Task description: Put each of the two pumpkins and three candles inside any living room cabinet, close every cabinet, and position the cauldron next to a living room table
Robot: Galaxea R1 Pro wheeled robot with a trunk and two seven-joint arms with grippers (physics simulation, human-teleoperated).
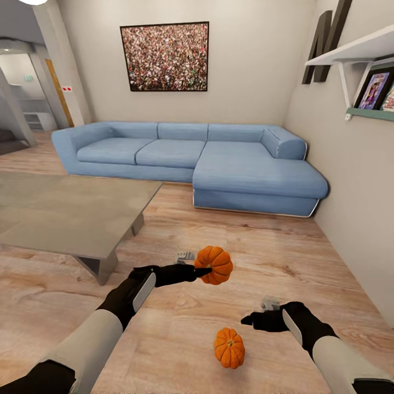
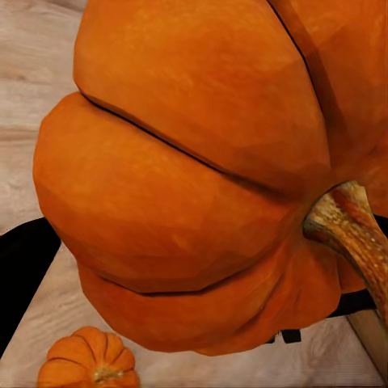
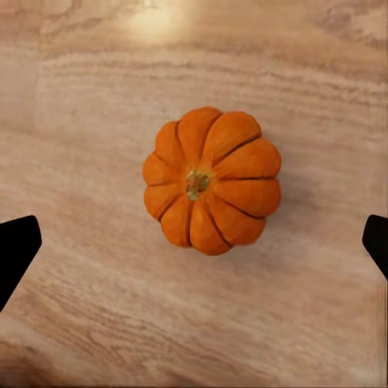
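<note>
Left gripper (image 1: 205,271) pinching a ribbed orange pumpkin (image 1: 214,265); right gripper (image 1: 249,319) jaws spread above second orange pumpkin (image 3: 212,180) on wood-plank floor (image 1: 262,257).

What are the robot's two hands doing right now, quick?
Left gripper: shut on a pumpkin, held off the floor.
Right gripper: open, fingers spread wide above the second pumpkin.

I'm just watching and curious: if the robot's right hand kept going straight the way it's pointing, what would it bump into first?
Most likely the pumpkin on the floor. The right wrist view looks straight down on it, centred between the open right hand's fingertips, with nothing visible in between. How far off it is can't be judged.
</note>
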